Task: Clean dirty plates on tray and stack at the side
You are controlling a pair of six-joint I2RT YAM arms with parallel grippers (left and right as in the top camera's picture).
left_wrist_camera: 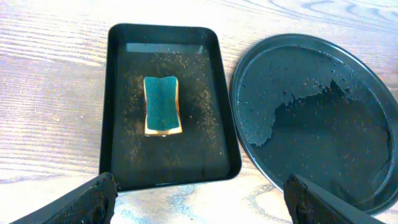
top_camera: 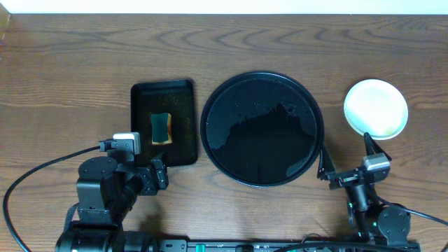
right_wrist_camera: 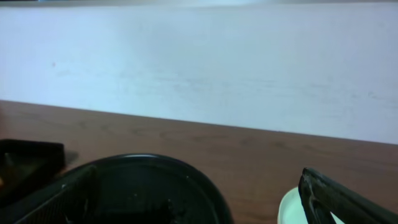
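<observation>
The large round black tray (top_camera: 262,129) lies mid-table with no plates on it, only wet streaks and crumbs; it also shows in the left wrist view (left_wrist_camera: 314,118) and the right wrist view (right_wrist_camera: 155,186). The plates (top_camera: 376,108) sit stacked to the right of the tray, pale top plate clean; an edge shows in the right wrist view (right_wrist_camera: 292,208). My left gripper (left_wrist_camera: 200,199) is open and empty, near the front of the table below the small tray. My right gripper (right_wrist_camera: 199,199) is open and empty, between the round tray and the stack.
A small rectangular black tray (top_camera: 164,122) left of the round tray holds a green-topped sponge (top_camera: 162,127) among crumbs, also in the left wrist view (left_wrist_camera: 162,104). A pale wall (right_wrist_camera: 199,68) stands behind the table's far edge.
</observation>
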